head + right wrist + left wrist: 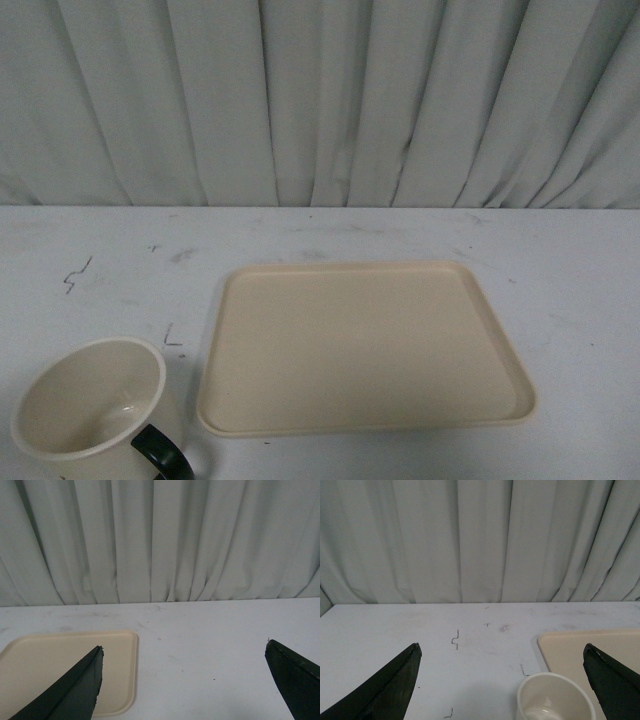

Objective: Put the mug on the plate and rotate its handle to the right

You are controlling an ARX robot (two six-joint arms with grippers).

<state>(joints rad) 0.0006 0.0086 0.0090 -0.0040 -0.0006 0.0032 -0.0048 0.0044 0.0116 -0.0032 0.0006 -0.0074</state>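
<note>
The cream-white enamel mug [90, 410] stands on the white table [100, 260] just left of the flat beige rectangular plastic plate [370, 340], with its glossy black loop handle [160, 452] facing the robot. A pinch on the wide rim could slip and tip it. The left gripper [501, 646] and the right gripper [184, 645] both gape wide, touching nothing.

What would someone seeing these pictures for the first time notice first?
Most likely the big beige plate, lying empty in the middle of the white table. Next, the cream mug standing upright off the plate's left side, at the near edge, its black handle on its near side. In the wrist views, the left gripper and right gripper are wide open, holding nothing.
</note>
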